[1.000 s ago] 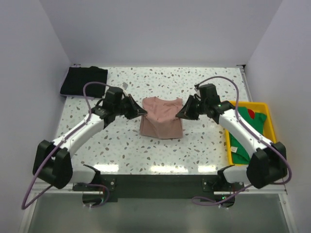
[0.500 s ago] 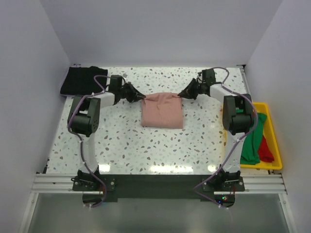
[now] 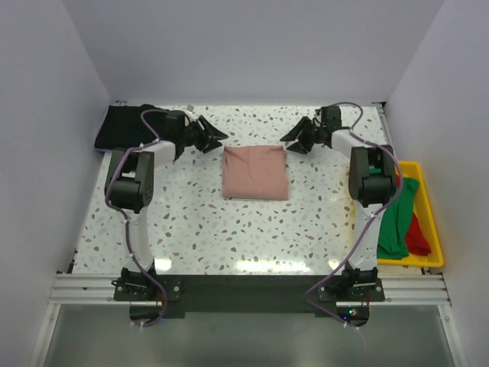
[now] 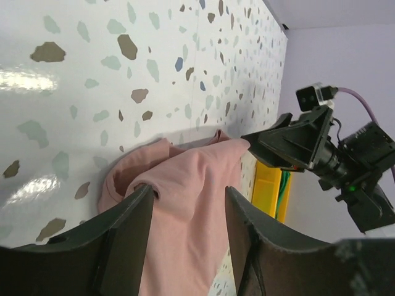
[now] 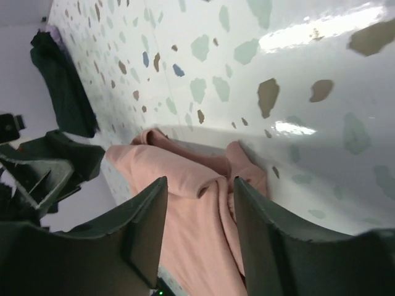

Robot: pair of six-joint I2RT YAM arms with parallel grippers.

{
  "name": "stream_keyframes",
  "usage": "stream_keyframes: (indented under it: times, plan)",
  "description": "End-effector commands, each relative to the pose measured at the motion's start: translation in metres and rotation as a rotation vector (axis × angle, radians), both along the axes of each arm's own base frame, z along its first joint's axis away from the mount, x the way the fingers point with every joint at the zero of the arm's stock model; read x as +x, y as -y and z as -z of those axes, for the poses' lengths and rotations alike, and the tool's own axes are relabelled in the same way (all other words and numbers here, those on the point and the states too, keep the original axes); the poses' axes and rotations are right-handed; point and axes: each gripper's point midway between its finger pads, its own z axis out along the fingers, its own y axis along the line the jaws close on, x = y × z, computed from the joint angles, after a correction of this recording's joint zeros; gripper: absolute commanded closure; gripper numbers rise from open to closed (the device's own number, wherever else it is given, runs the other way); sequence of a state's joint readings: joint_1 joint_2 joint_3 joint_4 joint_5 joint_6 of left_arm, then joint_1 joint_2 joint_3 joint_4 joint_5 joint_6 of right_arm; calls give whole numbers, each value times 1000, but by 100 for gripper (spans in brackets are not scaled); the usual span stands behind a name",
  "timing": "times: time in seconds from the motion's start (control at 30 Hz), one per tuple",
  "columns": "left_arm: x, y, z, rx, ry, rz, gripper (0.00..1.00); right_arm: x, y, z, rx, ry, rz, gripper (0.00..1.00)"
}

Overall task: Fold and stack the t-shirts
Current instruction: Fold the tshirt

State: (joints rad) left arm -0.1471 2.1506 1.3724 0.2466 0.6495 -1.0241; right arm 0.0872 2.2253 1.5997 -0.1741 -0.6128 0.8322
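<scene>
While both arms stretch out over the white speckled terrazzo table (image 3: 191,222), the dusty-pink cloth t-shirt (image 3: 256,173) lies flat on it, folded into a neat rectangle. The left gripper (image 3: 217,138) hovers just beside the pink shirt's far left corner. Its two dark fingers are spread apart and hold nothing. The right gripper (image 3: 289,142) mirrors it just beside the far right corner, its jaws likewise parted and empty.

In each wrist view the pink shirt's rumpled far edge shows through the gap between the fingers. I cannot tell whether any fingertip touches the cloth.

A plain black t-shirt (image 3: 126,127) lies folded well to the left of the pink shirt and slightly farther back. Well to the right of the pink shirt, and nearer the arm bases, sits a yellow plastic bin (image 3: 436,229). It holds a crumpled green t-shirt (image 3: 394,222) on the side towards the pink shirt. A red t-shirt (image 3: 419,234) lies beyond the green one.
</scene>
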Motion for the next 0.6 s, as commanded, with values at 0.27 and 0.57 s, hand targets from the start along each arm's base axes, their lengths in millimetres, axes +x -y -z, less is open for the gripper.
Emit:
stream_keyframes:
  times: [0.27,0.57]
  plan:
    - [-26,-19,-29,404,30,-103,73,-28,5,-74,-450,220,-41,46]
    - [-8,-7,4,632,5,-74,73,-25,-2,-44,-692,192,-82,47]
